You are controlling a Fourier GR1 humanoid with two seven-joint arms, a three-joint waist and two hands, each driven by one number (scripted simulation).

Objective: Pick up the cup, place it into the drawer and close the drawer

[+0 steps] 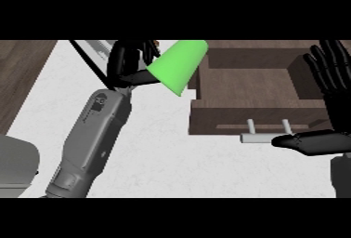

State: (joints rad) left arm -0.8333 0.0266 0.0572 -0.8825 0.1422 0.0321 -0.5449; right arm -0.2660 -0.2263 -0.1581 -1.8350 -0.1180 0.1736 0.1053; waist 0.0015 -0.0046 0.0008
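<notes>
Cup [179, 65] — green, tapered, rigid-looking, probably light; smooth wall may slip, so best gripped around the mid-body, not by the rim. Position: tilted, lifted off the white counter [158, 148], just left of the open drawer [250, 86], its upper part overlapping the drawer's left wall.

Left hand [130, 62] — fingers and thumb curled against the cup's side, holding it.

Right hand [329, 93] — open, fingers straight and upright at the drawer's right side, thumb close to the drawer handle [264, 135]; holds nothing.

Drawer — wooden; nothing visible in the part of the interior that shows.
</notes>
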